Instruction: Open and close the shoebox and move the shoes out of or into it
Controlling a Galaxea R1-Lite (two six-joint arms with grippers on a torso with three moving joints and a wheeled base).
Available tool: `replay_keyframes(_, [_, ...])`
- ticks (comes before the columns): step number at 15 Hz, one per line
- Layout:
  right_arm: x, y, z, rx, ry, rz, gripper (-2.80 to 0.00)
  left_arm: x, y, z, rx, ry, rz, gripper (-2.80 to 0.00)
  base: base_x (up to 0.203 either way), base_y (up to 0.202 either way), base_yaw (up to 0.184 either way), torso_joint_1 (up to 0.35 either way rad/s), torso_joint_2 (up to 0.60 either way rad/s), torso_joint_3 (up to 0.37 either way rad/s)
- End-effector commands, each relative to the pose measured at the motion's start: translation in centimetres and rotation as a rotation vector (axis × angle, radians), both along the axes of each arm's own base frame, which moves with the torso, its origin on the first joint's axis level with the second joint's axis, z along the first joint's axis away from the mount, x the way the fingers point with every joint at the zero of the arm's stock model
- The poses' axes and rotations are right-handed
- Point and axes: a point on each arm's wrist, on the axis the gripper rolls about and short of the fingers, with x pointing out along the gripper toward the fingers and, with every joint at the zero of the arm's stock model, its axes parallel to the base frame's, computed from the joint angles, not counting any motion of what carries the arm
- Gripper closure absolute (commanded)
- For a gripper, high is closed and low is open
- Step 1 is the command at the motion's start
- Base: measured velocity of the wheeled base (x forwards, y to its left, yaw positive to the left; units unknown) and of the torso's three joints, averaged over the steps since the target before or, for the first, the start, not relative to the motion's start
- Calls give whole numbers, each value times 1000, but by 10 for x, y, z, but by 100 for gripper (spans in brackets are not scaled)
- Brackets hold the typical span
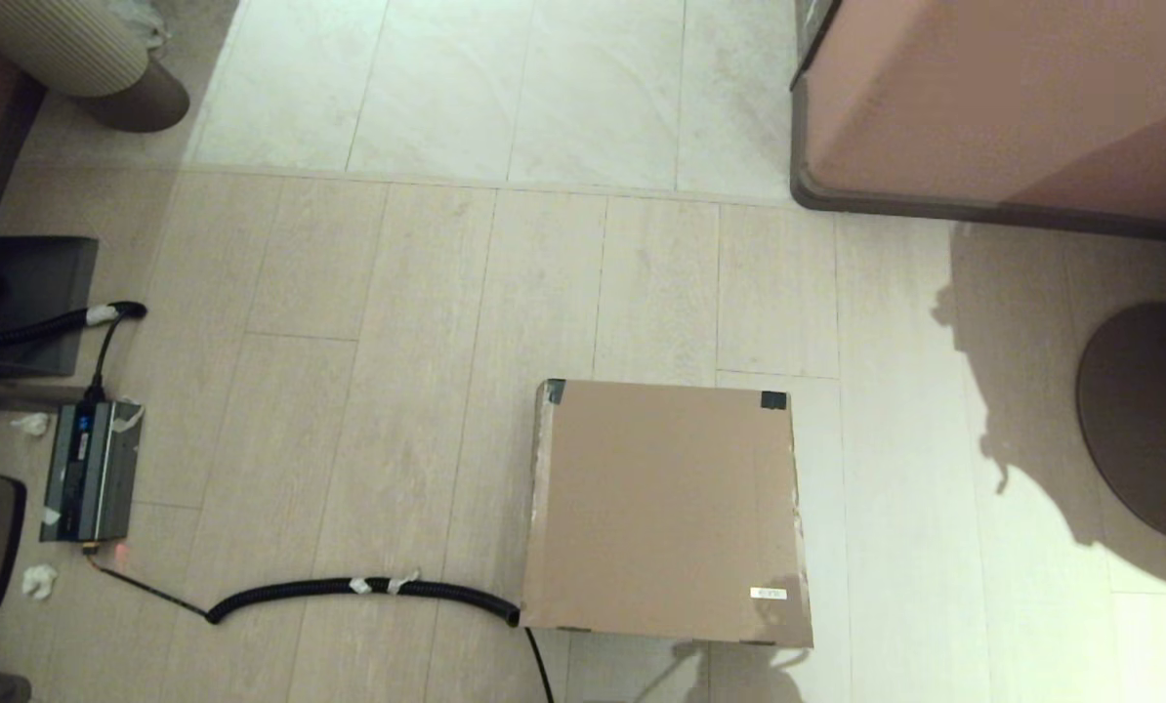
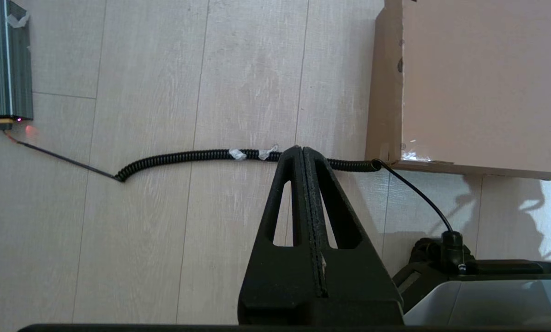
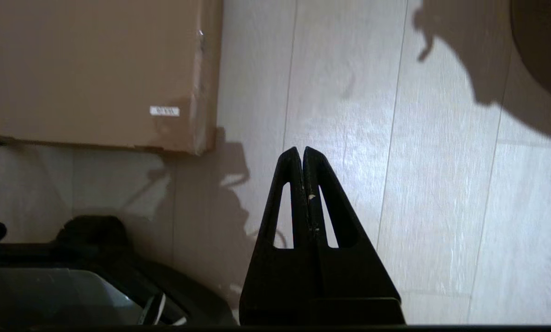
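Note:
The brown cardboard shoebox [image 1: 666,513] sits on the floor with its lid down flat, black tape on its two far corners and a small white sticker [image 1: 768,593] near its front right corner. The shoes are hidden. Neither arm shows in the head view. My left gripper [image 2: 302,148] is shut and empty, hanging above the floor to the left of the shoebox [image 2: 478,83]. My right gripper [image 3: 302,149] is shut and empty too, above bare floor to the right of the shoebox [image 3: 86,69].
A black coiled cable [image 1: 368,589] runs along the floor from a grey electronics unit [image 1: 90,483] to the box's front left corner. A large pinkish-brown furniture block [image 1: 1013,98] stands at the far right, a round brown base [image 1: 1145,420] at right, a seat [image 1: 75,49] far left.

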Motion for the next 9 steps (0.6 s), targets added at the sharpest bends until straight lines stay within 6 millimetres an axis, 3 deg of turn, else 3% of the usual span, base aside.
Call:
replay_keyframes(1, [-9, 0, -1, 8, -112, 9, 0, 0, 0, 0, -1, 4, 2, 0, 0, 0, 0, 0, 0, 0])
replay_keyframes(4, [-8, -1, 0, 118, -149, -37, 0, 0, 0, 0, -4, 4, 0, 0, 0, 0, 0, 0, 0, 0])
replay_keyframes(9, [-8, -1, -1, 126, -145, -42, 0, 0, 0, 0, -26, 2, 2, 0, 0, 0, 0, 0, 0, 0])
